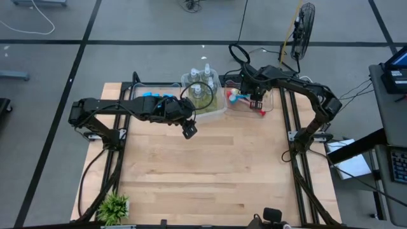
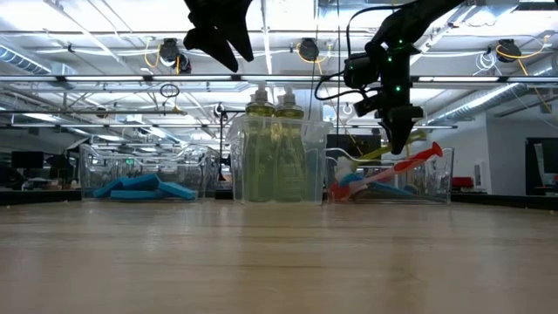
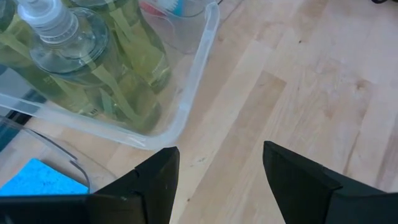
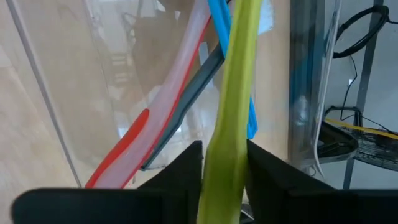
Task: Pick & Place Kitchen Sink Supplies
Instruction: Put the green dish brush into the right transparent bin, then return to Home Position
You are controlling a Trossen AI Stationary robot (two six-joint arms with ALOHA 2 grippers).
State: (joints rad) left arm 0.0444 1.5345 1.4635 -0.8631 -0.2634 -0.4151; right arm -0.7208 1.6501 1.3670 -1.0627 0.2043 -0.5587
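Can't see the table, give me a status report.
Left gripper open, empty, beside bottle bin. Right gripper around yellow-green brush over brush bin. Nothing obstructing.

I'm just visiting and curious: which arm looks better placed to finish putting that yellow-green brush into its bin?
The right arm, probably. Its gripper already has the yellow-green brush between its fingers above the brush bin. The left gripper hovers open and empty over bare table.

The wooden table (image 1: 210,172) is lying bare across the whole lower half of the high view, giving a gripper free passage there. Three clear bins are crowding the upper edge: sponges (image 1: 159,97) at upper left, pump bottles (image 1: 202,86) in the centre, brushes (image 1: 245,98) right of centre. The potted plant (image 1: 114,207) is blocking the lower left corner.
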